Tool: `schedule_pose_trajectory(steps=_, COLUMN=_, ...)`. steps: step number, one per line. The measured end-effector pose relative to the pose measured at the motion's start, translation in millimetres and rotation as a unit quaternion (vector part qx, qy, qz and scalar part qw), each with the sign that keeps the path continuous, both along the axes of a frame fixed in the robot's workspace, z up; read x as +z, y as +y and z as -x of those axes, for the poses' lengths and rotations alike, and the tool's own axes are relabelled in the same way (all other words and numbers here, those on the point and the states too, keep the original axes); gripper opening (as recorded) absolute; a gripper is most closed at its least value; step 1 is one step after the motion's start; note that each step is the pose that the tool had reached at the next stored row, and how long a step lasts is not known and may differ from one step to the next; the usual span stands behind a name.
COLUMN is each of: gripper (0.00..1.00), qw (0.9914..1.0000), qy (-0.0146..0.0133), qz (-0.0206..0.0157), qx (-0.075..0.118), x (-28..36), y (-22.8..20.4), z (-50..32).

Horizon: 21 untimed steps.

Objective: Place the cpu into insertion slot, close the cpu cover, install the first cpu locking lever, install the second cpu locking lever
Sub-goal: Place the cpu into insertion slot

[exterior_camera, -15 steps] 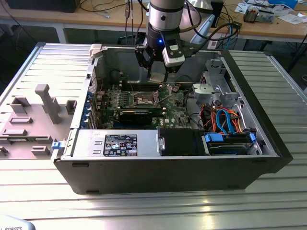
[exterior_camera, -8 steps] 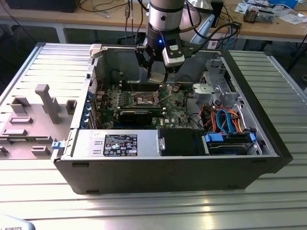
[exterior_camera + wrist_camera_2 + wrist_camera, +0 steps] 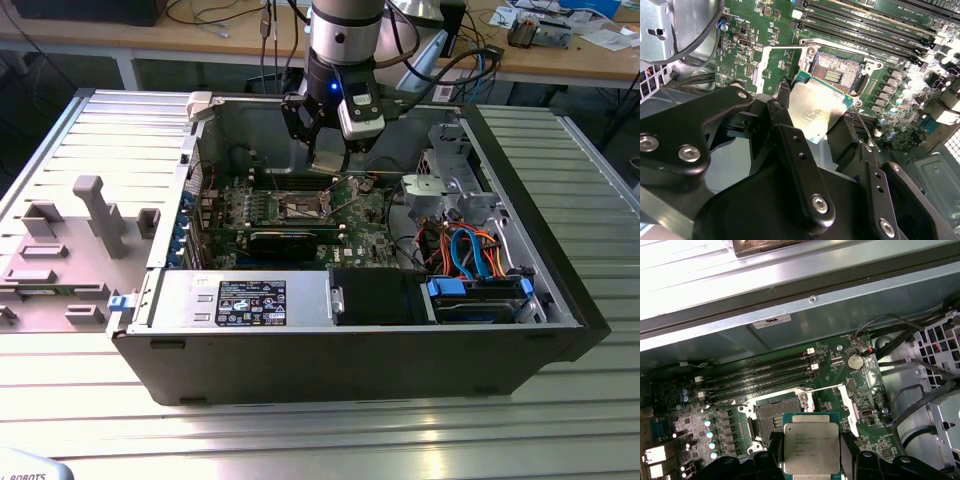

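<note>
Gripper (image 3: 811,457) tight on cpu (image 3: 811,442); face w/ print in first wrist view, shiny blank in second wrist view

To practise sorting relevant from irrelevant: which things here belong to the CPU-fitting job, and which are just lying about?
Job: gripper, holding the cpu; insertion slot.
Lying about: memory slots; coin battery; orange and blue cables; long black card.

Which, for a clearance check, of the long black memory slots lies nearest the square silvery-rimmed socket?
The long black memory slot bordering the square silvery-rimmed insertion slot; the others lie farther off, toward the grey case wall.
</note>
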<state>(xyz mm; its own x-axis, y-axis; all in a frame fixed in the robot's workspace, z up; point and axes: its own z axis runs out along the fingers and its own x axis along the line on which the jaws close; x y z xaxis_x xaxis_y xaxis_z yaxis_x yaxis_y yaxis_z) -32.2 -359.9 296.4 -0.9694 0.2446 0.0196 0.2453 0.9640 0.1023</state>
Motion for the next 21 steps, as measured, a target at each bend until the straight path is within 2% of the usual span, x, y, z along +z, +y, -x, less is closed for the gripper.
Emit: schedule_pose_trajectory(steps=21, gripper=0.54, qw=0.99998, qy=0.0000, qz=0.0000, qx=-0.006, x=-0.6, y=0.0, z=0.0)
